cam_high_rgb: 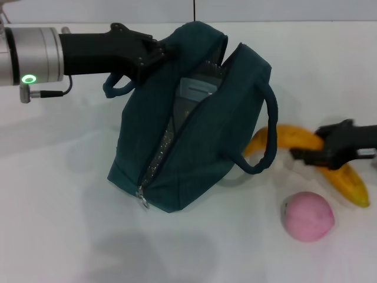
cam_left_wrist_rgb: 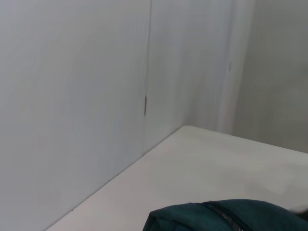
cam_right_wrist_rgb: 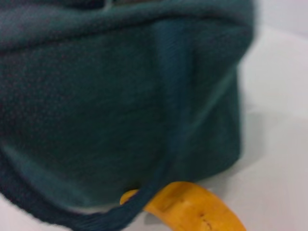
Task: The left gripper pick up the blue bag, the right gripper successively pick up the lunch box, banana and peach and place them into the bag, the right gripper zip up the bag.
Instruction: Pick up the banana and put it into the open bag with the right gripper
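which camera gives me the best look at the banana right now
The head view: the banana lies on the table beside the blue bag, with the right pincer at its middle. The right wrist view shows only one yellow end under a bag handle. The left wrist view shows none.

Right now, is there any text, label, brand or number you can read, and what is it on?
None can be read.
Lunch box inside the bag: only part of its lid shows, no label in view.
Bag, banana, peach: no print visible.
Left gripper: only a green light, no writing.
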